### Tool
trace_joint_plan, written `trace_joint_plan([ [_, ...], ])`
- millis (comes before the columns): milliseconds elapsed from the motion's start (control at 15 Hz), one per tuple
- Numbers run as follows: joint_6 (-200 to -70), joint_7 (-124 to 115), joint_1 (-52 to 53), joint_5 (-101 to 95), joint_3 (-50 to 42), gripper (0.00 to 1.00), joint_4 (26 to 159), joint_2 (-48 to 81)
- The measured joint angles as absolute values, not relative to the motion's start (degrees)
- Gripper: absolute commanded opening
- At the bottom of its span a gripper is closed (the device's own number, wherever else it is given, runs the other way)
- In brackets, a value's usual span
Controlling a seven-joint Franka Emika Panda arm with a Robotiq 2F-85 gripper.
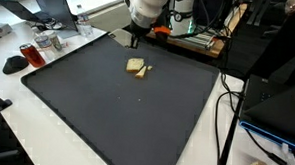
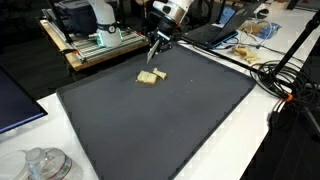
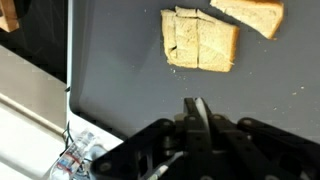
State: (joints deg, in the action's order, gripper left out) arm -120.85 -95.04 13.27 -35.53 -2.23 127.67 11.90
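Two pieces of bread lie close together on a dark grey mat. The square piece has grooves on its top, and a thinner slanted piece lies at its right side. They show in both exterior views. My gripper is nearly shut, holding a thin flat object, hovering above the mat a short way from the bread. In the exterior views it hangs near the mat's far edge.
A wooden platform with electronics stands behind the mat. A black mouse and a red drink can sit on the white table. Cables run along one side of the mat. A plastic bottle stands near the mat's corner.
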Motion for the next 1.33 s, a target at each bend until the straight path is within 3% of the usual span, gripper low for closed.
trace_joint_plan([
  [533, -106.9, -98.2, 15.7, -37.9, 4.6, 0.01, 120.5, 17.3],
  [1333, -105.5, -97.8, 15.5, -37.3, 3.9, 0.01, 116.0, 26.6],
])
